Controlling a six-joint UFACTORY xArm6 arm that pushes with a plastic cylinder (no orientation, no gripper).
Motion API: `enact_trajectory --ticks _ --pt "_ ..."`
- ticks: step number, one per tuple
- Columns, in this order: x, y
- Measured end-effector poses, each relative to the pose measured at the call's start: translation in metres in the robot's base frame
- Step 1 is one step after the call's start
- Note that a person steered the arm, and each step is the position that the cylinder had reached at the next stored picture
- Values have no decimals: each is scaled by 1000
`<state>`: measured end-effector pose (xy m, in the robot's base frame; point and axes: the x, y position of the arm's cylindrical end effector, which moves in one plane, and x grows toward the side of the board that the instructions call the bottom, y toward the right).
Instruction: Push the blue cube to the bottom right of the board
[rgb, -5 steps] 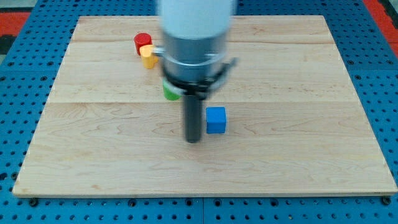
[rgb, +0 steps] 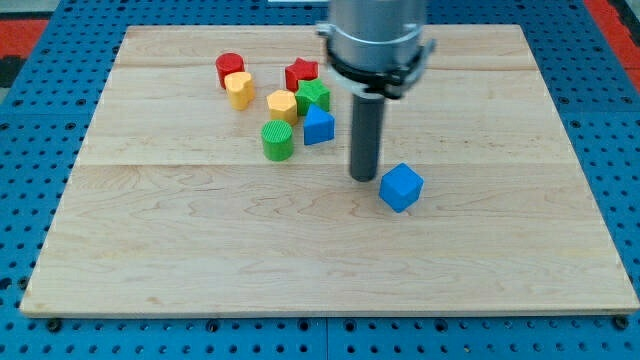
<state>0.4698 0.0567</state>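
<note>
The blue cube (rgb: 401, 187) lies on the wooden board (rgb: 500, 250), a little right of centre, turned so one corner faces the view's bottom. My tip (rgb: 362, 177) stands just to the cube's upper left, close to it or touching it. The dark rod rises from there to the grey arm body (rgb: 378, 40) at the view's top.
A cluster of blocks sits at upper centre-left: a red cylinder (rgb: 229, 67), a yellow heart-like block (rgb: 239, 89), a red star (rgb: 301, 72), a green block (rgb: 314, 97), a yellow hexagon-like block (rgb: 282, 104), a blue triangular block (rgb: 318, 125) and a green cylinder (rgb: 278, 139).
The arm has moved right and towards the view's top. The blue cube has shifted right and rotated. The block cluster, hidden behind the arm before, now shows.
</note>
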Motion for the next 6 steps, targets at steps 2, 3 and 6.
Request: enact_trajectory --ticks 2,3,6 --pt "33 56" --pt "-14 38" --pt "44 95"
